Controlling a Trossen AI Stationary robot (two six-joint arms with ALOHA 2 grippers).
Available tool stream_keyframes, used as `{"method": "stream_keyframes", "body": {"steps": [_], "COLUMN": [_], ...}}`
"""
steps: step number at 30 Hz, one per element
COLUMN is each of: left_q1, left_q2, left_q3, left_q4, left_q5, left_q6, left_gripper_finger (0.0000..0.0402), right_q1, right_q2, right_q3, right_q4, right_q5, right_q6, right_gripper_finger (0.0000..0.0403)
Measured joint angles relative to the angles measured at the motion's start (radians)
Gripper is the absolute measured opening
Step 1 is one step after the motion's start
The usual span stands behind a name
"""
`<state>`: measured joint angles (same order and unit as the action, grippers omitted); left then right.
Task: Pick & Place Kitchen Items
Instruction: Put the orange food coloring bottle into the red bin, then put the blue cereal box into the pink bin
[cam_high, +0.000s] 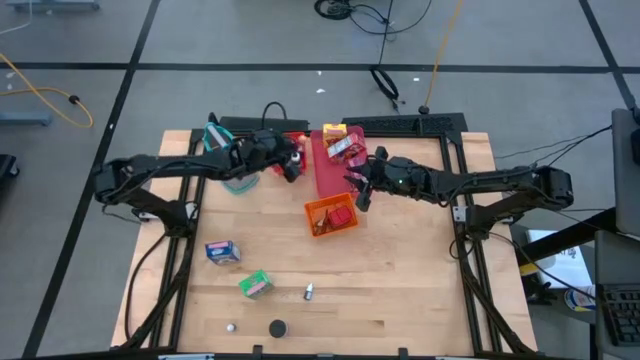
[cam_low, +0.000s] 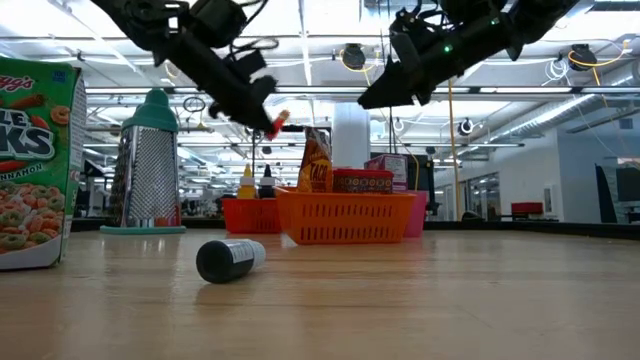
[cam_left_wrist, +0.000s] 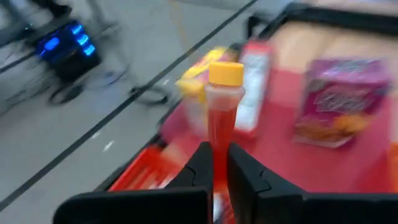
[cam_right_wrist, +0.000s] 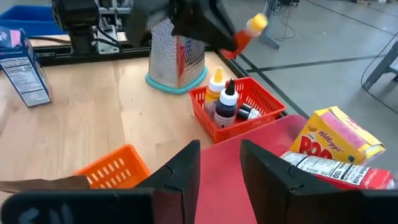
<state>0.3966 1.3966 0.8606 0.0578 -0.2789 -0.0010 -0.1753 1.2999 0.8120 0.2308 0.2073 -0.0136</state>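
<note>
Green cereal box (cam_low: 35, 165): "Kellogg's", "…LE", "…KS", partly cut off
Yellow box (cam_right_wrist: 339, 140): "Kellogg's", "PO…"
Blue box (cam_right_wrist: 23, 68): nutrition panel, unreadable

A: What sits on the wooden surface (cam_high: 400, 290)?
B: An orange tray (cam_high: 331, 215) mid-surface, touching a pink tray (cam_high: 327, 170) behind it.
A: Anything else?
B: A small red tray (cam_right_wrist: 249, 102) and, just beside it, a teal-trimmed metal grater (cam_right_wrist: 177, 62).
</note>
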Motion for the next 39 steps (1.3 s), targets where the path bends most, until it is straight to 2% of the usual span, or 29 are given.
{"method": "stream_keyframes", "body": {"steps": [3,6,12,28,39], "left_q1": [0.029,0.061,0.112,0.133,0.133], "left_q2": [-0.027,-0.033,-0.013,-0.009,-0.009], "left_q3": [-0.001,-0.001,-0.001,-0.001,-0.001], "left_q4": [-0.124,-0.169,-0.17,-0.158,-0.158], "left_q5": [-0.064,-0.086,-0.088,-0.089,-0.096], "left_q6": [-0.028,-0.064,-0.061,-0.063,-0.061], "left_gripper_finger": [0.0017,0.0012,0.0009,0.0067,0.0125], "right_q1": [0.0,0.001,0.022,0.047,0.047], "right_q2": [0.0,0.0,0.0,0.0,0.0], "right_q3": [-0.004,-0.005,-0.005,-0.005,-0.005], "right_q4": [0.005,0.004,0.047,0.053,0.053], "right_q5": [-0.002,-0.002,-0.002,-0.002,-0.002], "right_q6": [0.017,0.028,0.028,0.017,0.017], "right_gripper_finger": [0.0105,0.0105,0.0105,0.01,0.0097]}}
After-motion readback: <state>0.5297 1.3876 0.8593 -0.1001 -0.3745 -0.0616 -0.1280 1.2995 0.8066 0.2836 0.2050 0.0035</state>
